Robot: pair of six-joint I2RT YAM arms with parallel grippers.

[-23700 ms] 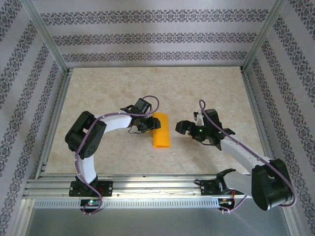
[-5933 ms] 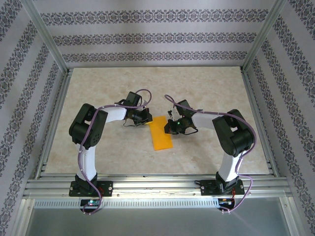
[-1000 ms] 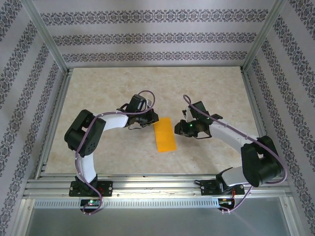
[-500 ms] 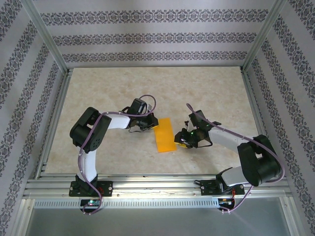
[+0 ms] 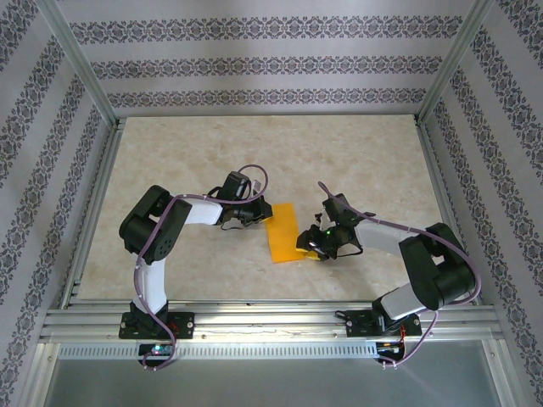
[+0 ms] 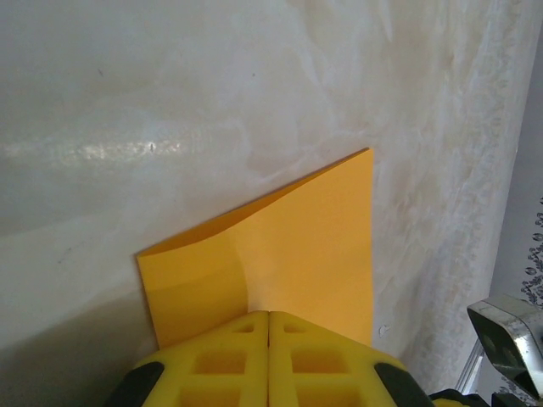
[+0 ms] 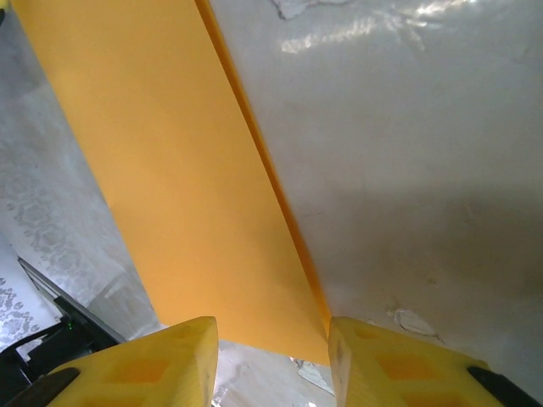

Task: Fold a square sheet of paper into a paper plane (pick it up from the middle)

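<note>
So far the square sheet of paper (image 5: 284, 233) is only folded in half, mid-table (image 5: 382, 153). The left gripper (image 5: 257, 214) pinches its edge and the right gripper (image 5: 310, 246) stands parted; I judge the nose and wing folds remain.

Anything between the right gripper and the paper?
Nothing visible. The right gripper is open at the edge of the sheet of paper, bare table beside it; the left gripper pinches its far corner.

Both my arms (image 5: 199, 209) bend inward, meeting mid-tabletop (image 5: 178, 148).
Left gripper (image 6: 269, 315): fingers pressed together. Right gripper (image 7: 270, 329): fingers parted, wrist low, facing the left one.
</note>
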